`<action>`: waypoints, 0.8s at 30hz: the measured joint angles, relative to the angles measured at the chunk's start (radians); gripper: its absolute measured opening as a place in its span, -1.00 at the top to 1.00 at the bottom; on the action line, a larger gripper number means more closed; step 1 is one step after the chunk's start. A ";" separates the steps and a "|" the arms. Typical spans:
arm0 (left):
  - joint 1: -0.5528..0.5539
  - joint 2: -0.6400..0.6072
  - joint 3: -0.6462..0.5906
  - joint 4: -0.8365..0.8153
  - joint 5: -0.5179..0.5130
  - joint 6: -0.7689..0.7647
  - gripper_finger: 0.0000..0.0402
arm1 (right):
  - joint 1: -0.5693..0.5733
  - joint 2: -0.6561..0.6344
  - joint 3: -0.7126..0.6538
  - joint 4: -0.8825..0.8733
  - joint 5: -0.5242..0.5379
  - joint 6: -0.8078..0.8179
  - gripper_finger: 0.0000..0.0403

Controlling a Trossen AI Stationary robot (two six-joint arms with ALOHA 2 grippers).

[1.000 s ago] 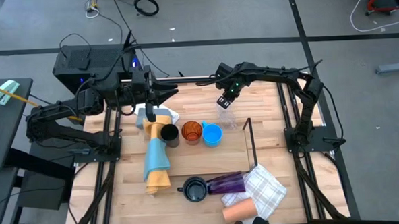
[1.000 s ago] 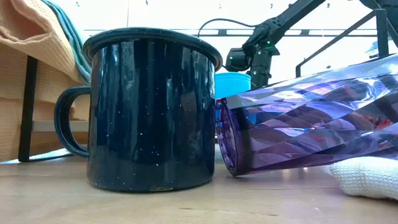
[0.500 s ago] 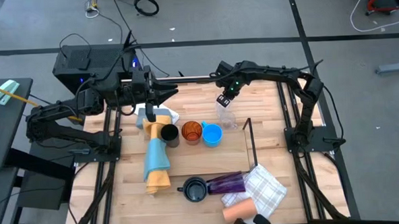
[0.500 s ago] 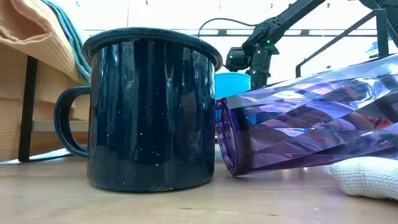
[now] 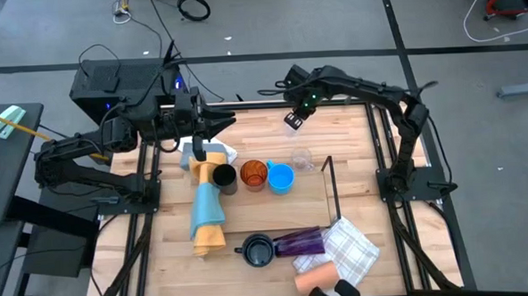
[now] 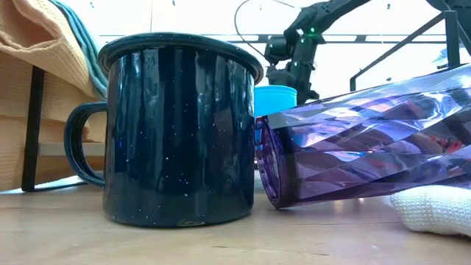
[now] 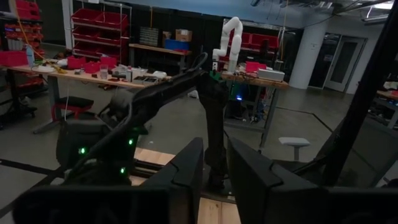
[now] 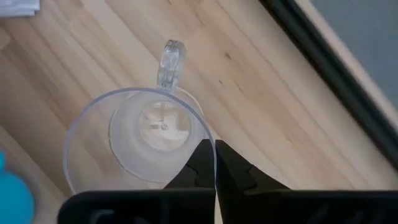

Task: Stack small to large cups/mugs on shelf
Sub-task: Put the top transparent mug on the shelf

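Note:
A clear handled glass [image 8: 134, 140] stands upright on the table [image 5: 353, 140] near the far edge; it also shows in the high view [image 5: 302, 157]. My right gripper [image 8: 214, 158] hangs shut above it, pointing steeply down; it holds another clear cup by its rim. A black cup [image 5: 222, 177], an amber cup [image 5: 253, 175] and a blue cup [image 5: 280, 178] stand in a row at mid-table. A dark handled mug [image 6: 180, 129] stands near the front beside a purple tumbler [image 6: 368, 143] lying on its side. A peach cup [image 5: 316, 278] lies at the front. My left gripper [image 7: 214, 171] waits open and level at the far left.
A thin black rod shelf [image 5: 331, 188] stands right of the blue cup. A yellow-and-blue cloth [image 5: 204, 209] lies along the left side. A white checked cloth [image 5: 353, 251] lies at the front right. The table frame's black bars [image 5: 391, 160] run along both sides.
My right gripper has risen straight up from the clear glass, mostly in the last half second. The glass has stayed standing where it was.

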 joint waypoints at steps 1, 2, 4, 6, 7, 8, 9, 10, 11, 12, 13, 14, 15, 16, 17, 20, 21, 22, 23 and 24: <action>0.000 0.000 0.000 0.000 0.000 0.002 0.58 | 0.006 0.000 0.021 -0.024 0.013 -0.011 1.00; 0.000 0.000 0.000 0.000 0.000 0.007 0.58 | 0.013 0.000 0.042 -0.046 0.027 -0.020 1.00; 0.000 0.000 0.000 0.000 0.000 0.016 0.58 | 0.026 0.000 0.086 -0.099 0.044 -0.030 1.00; 0.000 0.000 0.000 0.000 0.000 0.020 0.60 | 0.040 0.000 0.130 -0.149 0.050 -0.031 1.00; 0.000 0.000 0.000 0.000 0.000 0.020 0.60 | 0.050 0.000 0.151 -0.175 0.051 -0.027 1.00; 0.000 0.000 0.000 0.000 0.000 0.020 0.61 | 0.061 0.000 0.170 -0.203 0.053 -0.025 1.00; 0.000 0.000 0.000 0.000 0.000 0.021 0.61 | 0.073 0.000 0.187 -0.230 0.059 -0.026 1.00; 0.000 0.000 0.000 0.000 0.000 0.024 0.61 | 0.088 -0.001 0.201 -0.250 0.067 -0.026 1.00; 0.000 0.000 0.000 0.000 0.000 0.027 0.61 | 0.104 -0.001 0.211 -0.267 0.071 -0.026 1.00; 0.000 0.000 0.000 0.000 0.000 0.029 0.60 | 0.118 -0.001 0.219 -0.287 0.076 -0.026 1.00; 0.000 0.000 0.000 0.000 0.000 0.030 0.59 | 0.131 -0.001 0.223 -0.306 0.078 -0.026 1.00; 0.000 0.000 0.000 0.000 0.000 0.031 0.59 | 0.143 -0.001 0.226 -0.317 0.079 -0.022 1.00; 0.000 0.000 0.000 0.000 0.000 0.035 0.58 | 0.154 -0.001 0.228 -0.326 0.079 -0.016 1.00; 0.000 0.000 0.000 0.000 0.000 0.040 0.57 | 0.165 -0.001 0.229 -0.337 0.081 -0.012 1.00; 0.000 0.000 0.000 0.000 0.000 0.043 0.57 | 0.174 -0.001 0.229 -0.350 0.083 -0.011 1.00; 0.000 0.000 0.000 0.000 0.000 0.045 0.58 | 0.195 -0.001 0.229 -0.376 0.094 -0.002 1.00; 0.000 0.000 0.000 0.000 0.000 0.046 0.58 | 0.200 -0.001 0.229 -0.385 0.094 0.008 1.00; 0.000 0.000 0.000 0.000 0.000 0.045 0.59 | 0.206 -0.002 0.229 -0.392 0.094 0.020 1.00; 0.000 0.000 0.000 0.000 0.000 0.045 0.60 | 0.211 -0.006 0.228 -0.399 0.094 0.027 1.00; 0.000 0.000 0.000 -0.001 0.000 0.045 0.61 | 0.218 -0.011 0.228 -0.404 0.095 0.033 1.00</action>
